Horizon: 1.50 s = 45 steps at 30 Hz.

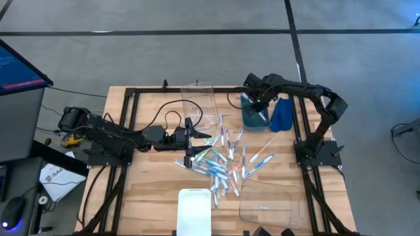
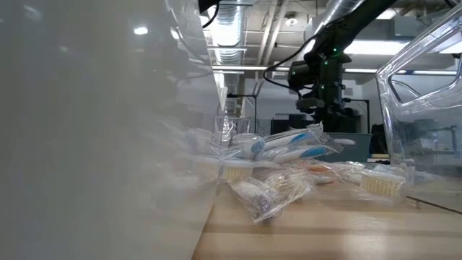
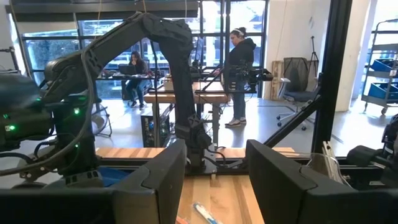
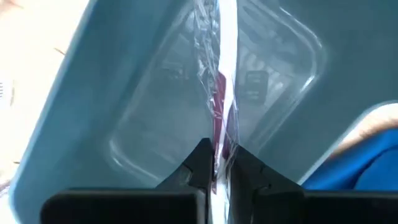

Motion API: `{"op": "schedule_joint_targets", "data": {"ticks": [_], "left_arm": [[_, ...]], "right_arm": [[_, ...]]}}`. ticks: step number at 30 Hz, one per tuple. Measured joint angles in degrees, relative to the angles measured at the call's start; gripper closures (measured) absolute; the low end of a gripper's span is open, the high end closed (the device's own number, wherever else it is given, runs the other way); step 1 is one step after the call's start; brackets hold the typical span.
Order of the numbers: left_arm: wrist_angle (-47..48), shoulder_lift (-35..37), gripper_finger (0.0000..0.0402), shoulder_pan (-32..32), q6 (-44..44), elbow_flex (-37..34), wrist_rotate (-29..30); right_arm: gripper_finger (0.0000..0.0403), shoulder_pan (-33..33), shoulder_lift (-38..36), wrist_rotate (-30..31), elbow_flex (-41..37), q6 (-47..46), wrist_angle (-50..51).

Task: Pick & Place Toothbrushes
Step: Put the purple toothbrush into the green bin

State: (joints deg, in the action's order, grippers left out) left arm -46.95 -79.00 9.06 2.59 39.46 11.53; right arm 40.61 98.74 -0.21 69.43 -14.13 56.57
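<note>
I had the right gripper (image 1: 257, 103) up at the far side of the table, over the blue bin (image 1: 254, 118), fingers clenched on one wrapped toothbrush (image 4: 219, 93) with a reddish part. It lay roughly level over the bin, gripped near its middle so it would drop cleanly inside, I think. In the right wrist view the bin floor looked bare, apart from the clear wrapper glare. Blue cloth (image 1: 283, 113) sat just beside the bin, not part of the job. The left gripper (image 1: 197, 145) waited high over the left edge of the toothbrush pile (image 1: 226, 157), fingers (image 3: 152, 180) spread apart with nothing between them, lined up for the next grab probably. Most toothbrushes lay loose and crossed in a heap mid-table, many still to move. Clear trays (image 1: 270, 203) and a white container (image 1: 195, 210) sat at the near side; another clear tray (image 1: 198, 105) lay farther back. People stood in the room beyond, well away from the table.
</note>
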Motion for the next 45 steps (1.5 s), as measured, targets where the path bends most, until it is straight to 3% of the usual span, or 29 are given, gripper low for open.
{"op": "schedule_joint_targets", "data": {"ticks": [33, 45], "left_arm": [[-0.2, 0.0, 0.0238, 0.0, 0.0, 0.0, 0.0], [-0.2, 0.0, 0.0238, 0.0, 0.0, 0.0, 0.0]], "right_arm": [[0.0374, -0.8, 0.0, 0.0, 0.0, 4.1, 3.0], [0.0331, -0.8, 0.0, 0.0, 0.0, 4.2, 1.7]]}}
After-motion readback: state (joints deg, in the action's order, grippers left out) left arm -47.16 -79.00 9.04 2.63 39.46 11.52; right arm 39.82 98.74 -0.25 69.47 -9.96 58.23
